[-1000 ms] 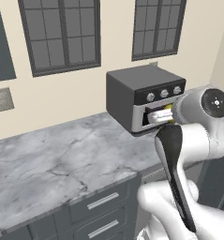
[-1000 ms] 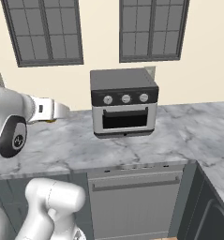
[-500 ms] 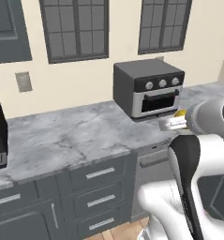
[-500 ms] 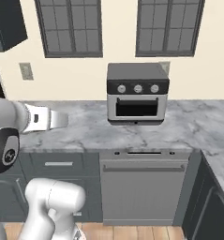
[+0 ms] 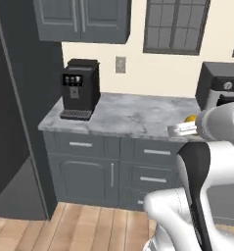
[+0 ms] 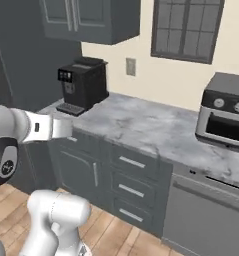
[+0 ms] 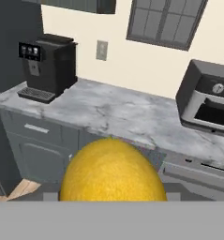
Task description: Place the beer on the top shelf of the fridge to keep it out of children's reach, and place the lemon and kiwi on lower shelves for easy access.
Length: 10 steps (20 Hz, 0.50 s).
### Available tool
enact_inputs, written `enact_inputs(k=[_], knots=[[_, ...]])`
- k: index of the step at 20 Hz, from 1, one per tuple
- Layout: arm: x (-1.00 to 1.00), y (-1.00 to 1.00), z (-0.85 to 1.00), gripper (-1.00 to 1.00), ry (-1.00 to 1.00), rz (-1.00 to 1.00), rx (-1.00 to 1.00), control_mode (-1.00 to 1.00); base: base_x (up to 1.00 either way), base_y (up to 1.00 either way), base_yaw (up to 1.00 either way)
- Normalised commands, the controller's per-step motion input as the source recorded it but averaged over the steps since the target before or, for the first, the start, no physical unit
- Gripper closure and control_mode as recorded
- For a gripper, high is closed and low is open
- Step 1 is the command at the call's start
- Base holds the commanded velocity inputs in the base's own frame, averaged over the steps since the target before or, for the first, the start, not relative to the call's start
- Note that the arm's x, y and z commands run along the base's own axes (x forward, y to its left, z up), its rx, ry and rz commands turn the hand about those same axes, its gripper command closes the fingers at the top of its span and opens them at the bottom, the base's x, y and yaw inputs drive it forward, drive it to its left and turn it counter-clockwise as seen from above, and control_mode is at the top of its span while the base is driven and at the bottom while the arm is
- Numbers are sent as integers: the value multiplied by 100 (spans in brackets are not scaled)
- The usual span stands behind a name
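Close before my hand camera, at six o'clock, the lemon (image 7: 112, 169) sits in my gripper (image 7: 112, 197), whose jaws are closed around it and held fairly wide by the fruit. Beyond it runs the grey marble tabletop (image 7: 118, 115), with a black coffee machine (image 7: 47, 65) at ten o'clock and a toaster oven (image 7: 209, 101) at two o'clock.

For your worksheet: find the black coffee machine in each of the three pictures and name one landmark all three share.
Left base view: coffee machine on the counter's left end, upper left.
Right base view: upper left of centre, on the counter's far end.
Hand view: top left, above the lemon.
Shared landmark: the wall switch plate.
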Motion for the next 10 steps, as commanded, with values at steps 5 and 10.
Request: enact_inputs(k=[5,10], knots=[[0,0,0,100,0,0,0,100,-15,37,99],[0,0,0,100,0,0,0,100,0,42,96]])
